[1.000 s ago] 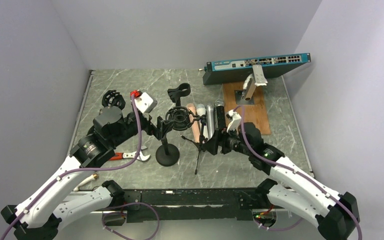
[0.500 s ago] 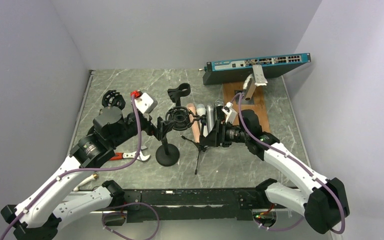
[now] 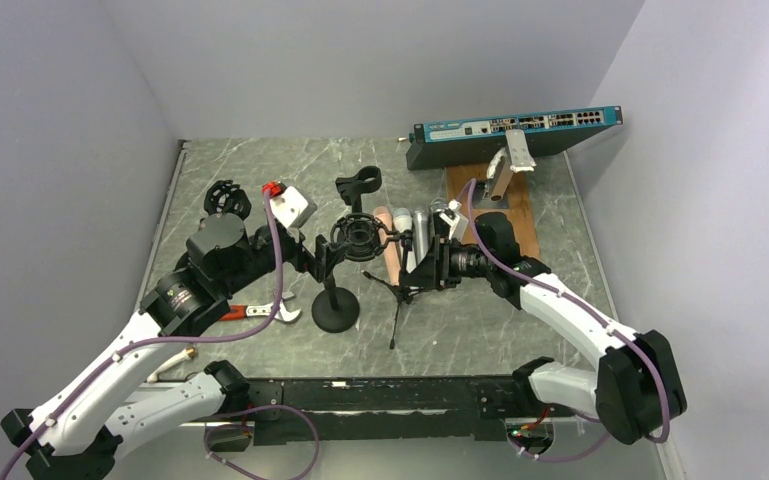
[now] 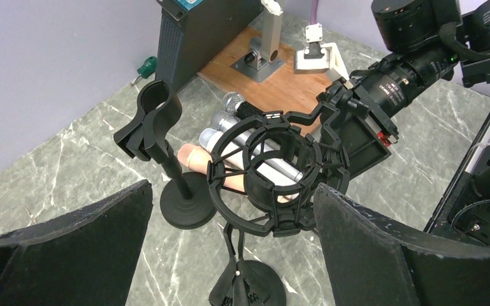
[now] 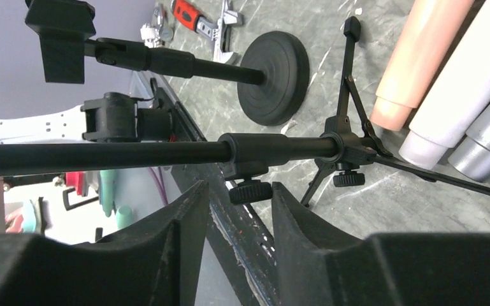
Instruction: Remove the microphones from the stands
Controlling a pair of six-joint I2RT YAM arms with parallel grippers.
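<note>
A black shock mount (image 3: 358, 236) tops a tripod stand (image 3: 397, 291). In the left wrist view the mount (image 4: 274, 171) sits between my wide-open left gripper (image 4: 232, 191); I see through its ring and cannot tell whether a microphone sits in it. Several microphones (image 3: 412, 238), pink, silver and black, lie on the table behind it (image 4: 248, 134). My left gripper (image 3: 322, 252) is just left of the mount. My right gripper (image 3: 428, 272) is at the tripod's pole. In the right wrist view its fingertips (image 5: 239, 186) are slightly apart around the pole collar's knob (image 5: 250, 191).
A round-base stand (image 3: 335, 310) with an empty clip (image 3: 358, 184) stands beside the tripod. A red-handled wrench (image 3: 256, 312) and a spare shock mount (image 3: 226, 196) lie left. A network switch (image 3: 515, 130) and a wooden board (image 3: 508, 212) are at the back right.
My right arm has turned its gripper at the tripod stand's pole. My left arm and the stands have not moved.
</note>
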